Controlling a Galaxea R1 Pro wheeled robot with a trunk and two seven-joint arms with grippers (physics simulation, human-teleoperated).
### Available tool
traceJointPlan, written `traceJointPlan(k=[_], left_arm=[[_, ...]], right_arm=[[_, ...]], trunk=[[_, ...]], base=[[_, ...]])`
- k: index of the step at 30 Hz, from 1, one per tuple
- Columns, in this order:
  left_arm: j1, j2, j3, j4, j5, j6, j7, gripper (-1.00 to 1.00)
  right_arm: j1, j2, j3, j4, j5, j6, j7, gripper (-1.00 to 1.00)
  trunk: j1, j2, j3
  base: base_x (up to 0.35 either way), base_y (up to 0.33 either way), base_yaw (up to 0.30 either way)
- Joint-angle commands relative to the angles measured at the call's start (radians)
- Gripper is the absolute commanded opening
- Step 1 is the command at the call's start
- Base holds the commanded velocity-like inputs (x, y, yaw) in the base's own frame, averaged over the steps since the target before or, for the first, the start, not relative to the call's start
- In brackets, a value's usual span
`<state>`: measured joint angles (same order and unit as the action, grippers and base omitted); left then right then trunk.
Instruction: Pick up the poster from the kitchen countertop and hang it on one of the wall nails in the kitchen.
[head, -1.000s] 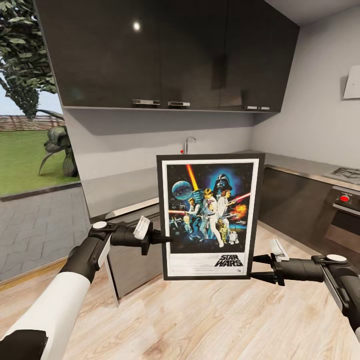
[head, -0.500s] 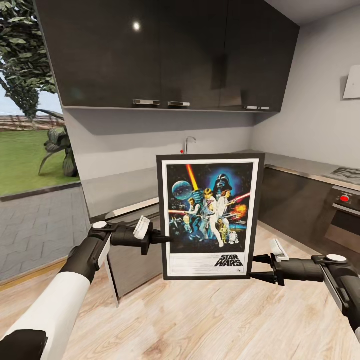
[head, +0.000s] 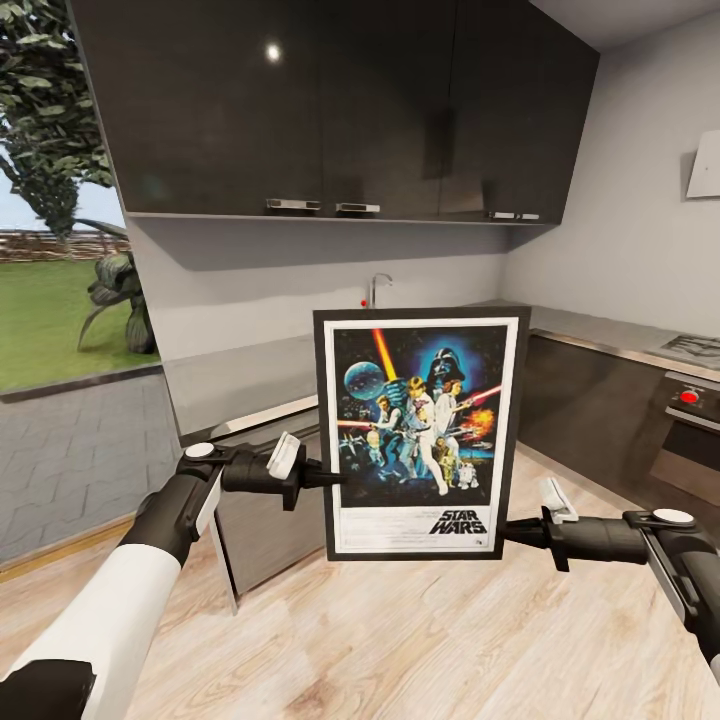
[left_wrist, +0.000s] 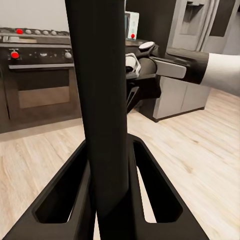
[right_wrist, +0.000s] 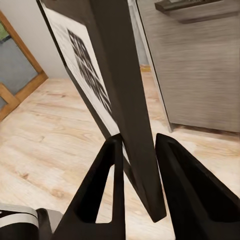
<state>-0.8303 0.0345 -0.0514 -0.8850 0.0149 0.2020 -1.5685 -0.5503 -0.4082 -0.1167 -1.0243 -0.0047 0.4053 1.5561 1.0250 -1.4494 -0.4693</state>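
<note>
A: Glossy dark-grey upper cabinets (head: 330, 100) hang over a long grey brushed-metal surface (head: 240, 375) with a chrome faucet (head: 376, 288) at the back, and light wood floor (head: 400, 640) runs beneath. So where is the thing we are after?

B: Off the surface and in the air — the tall rectangular Star Wars poster with its thin black frame and white border (head: 418, 432) stands upright in front of the robot, long axis vertical, picture facing the head camera.

A: Who has it?

B: The left gripper (head: 325, 477) does. Its jaws pinch the poster's left edge about halfway up; in the left wrist view the dark frame edge (left_wrist: 102, 100) runs straight up between the two fingers (left_wrist: 60, 200).

A: And the right gripper (head: 510, 530)?

B: Low on the poster's right edge. In the right wrist view its fingers (right_wrist: 100, 185) sit either side of the frame (right_wrist: 130, 100) and press against it, so I judge those jaws clamping, not spread.

A: The next move?

B: No wall nail is visible. The poster is carried face-on between both arms, so it must keep upright while the robot finds one.
</note>
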Motion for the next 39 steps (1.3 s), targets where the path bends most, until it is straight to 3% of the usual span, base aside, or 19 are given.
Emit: traceJointPlan(k=[1, 9, 10, 21, 24, 30, 32, 34, 36, 38, 39], left_arm=[[-0.001, 0.001, -0.001, 0.000, -0.003, 0.012, -0.002, -1.00], [-0.001, 0.001, -0.001, 0.000, -0.003, 0.013, -0.002, -1.00], [-0.001, 0.001, -0.001, 0.000, -0.003, 0.013, -0.002, 1.00], [-0.001, 0.005, 0.001, 0.000, -0.004, 0.013, -0.002, 1.00], [-0.001, 0.018, 0.002, 0.007, -0.004, 0.009, -0.002, 1.00], [0.051, 0.086, 0.003, 0.014, 0.001, 0.000, -0.002, 1.00], [0.082, 0.127, 0.004, 0.012, 0.003, -0.036, -0.002, 1.00], [0.095, 0.143, 0.005, 0.013, 0.005, -0.060, -0.002, 1.00], [0.117, 0.181, 0.005, 0.015, 0.045, -0.089, -0.002, 1.00], [0.132, 0.203, 0.005, 0.016, 0.081, -0.099, -0.002, 1.00], [0.148, 0.227, 0.005, 0.015, 0.114, -0.110, -0.002, 1.00]], right_arm=[[0.000, 0.000, 0.000, 0.000, -0.003, 0.017, 0.007, -1.00], [0.000, 0.000, 0.000, 0.000, -0.003, 0.017, 0.007, -1.00], [0.000, 0.000, 0.000, 0.000, -0.003, 0.017, 0.007, -1.00], [0.000, 0.000, 0.000, 0.000, -0.003, 0.017, 0.007, -1.00], [0.000, 0.000, 0.000, 0.000, -0.003, 0.017, 0.007, -1.00], [0.000, 0.000, -0.001, 0.000, -0.003, 0.017, 0.007, -1.00], [0.000, 0.000, -0.001, 0.000, -0.003, 0.017, 0.007, -1.00], [0.000, 0.000, -0.001, 0.000, -0.002, 0.017, 0.007, -1.00], [0.000, 0.000, -0.001, 0.000, -0.003, 0.017, 0.007, -1.00], [0.000, 0.000, -0.001, 0.000, -0.003, 0.017, 0.007, -1.00], [0.000, 0.000, -0.001, 0.000, -0.003, 0.017, 0.007, -1.00]], trunk=[[0.000, -0.001, -0.001], [0.000, -0.001, -0.001], [0.000, -0.001, -0.001], [0.000, -0.001, -0.001], [0.000, -0.001, -0.001], [0.000, -0.001, -0.001], [0.000, -0.001, -0.001], [0.000, -0.001, -0.001], [0.000, -0.001, -0.001], [0.000, -0.001, -0.001], [0.000, -0.001, -0.001]], base=[[0.000, 0.000, 0.000], [0.000, 0.000, 0.000], [0.000, 0.000, 0.000], [0.000, 0.000, 0.000], [0.000, 0.000, 0.000], [0.000, 0.000, 0.000], [0.000, 0.000, 0.000], [0.000, 0.000, 0.000], [0.000, 0.000, 0.000], [0.000, 0.000, 0.000], [0.000, 0.000, 0.000]])
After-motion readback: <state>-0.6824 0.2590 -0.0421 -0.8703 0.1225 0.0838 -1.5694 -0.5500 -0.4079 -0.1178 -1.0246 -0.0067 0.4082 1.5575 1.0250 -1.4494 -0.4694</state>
